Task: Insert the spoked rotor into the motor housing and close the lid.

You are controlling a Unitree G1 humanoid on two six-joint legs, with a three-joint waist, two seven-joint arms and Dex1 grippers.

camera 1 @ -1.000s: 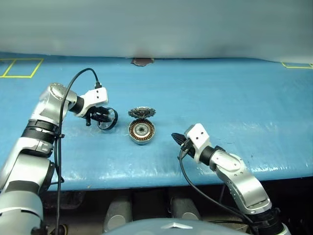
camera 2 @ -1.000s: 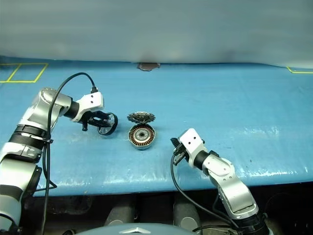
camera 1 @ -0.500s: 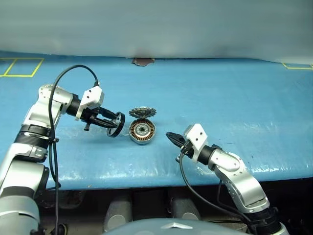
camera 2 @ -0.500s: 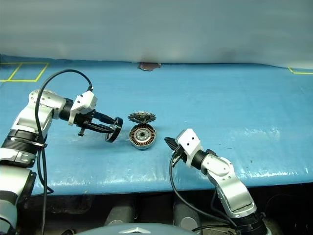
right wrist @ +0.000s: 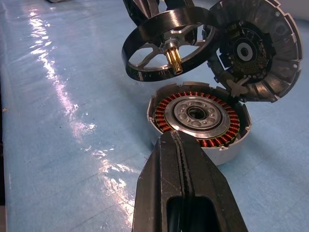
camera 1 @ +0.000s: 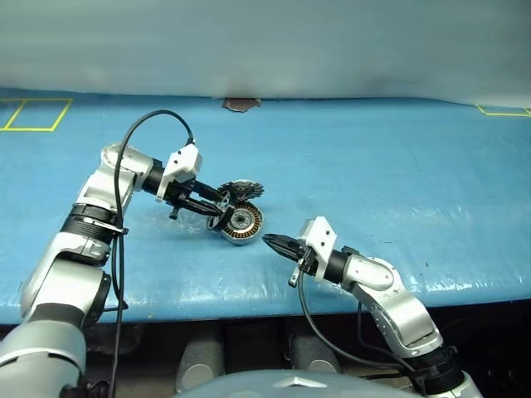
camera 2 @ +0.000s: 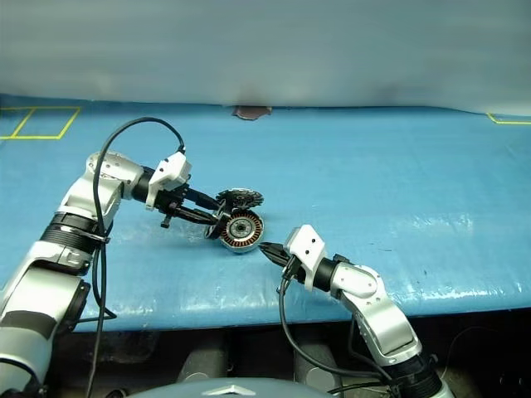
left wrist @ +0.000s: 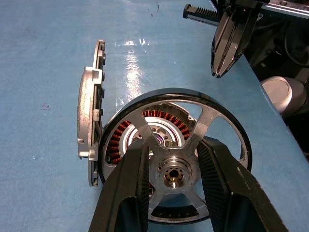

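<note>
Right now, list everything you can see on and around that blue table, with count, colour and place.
spoked rotor: one, dark rim, silvery spokes, held just above the housing
motor housing: one, silver-grey, copper windings, mid-table
lid: one, grey, hinged open, standing behind the housing
table: one, blue
yellow tape marks: two sets, far corners
brown patch: one, far edge
left gripper: one, jaws on the rotor
right gripper: one, jaws shut, beside the housing
</note>
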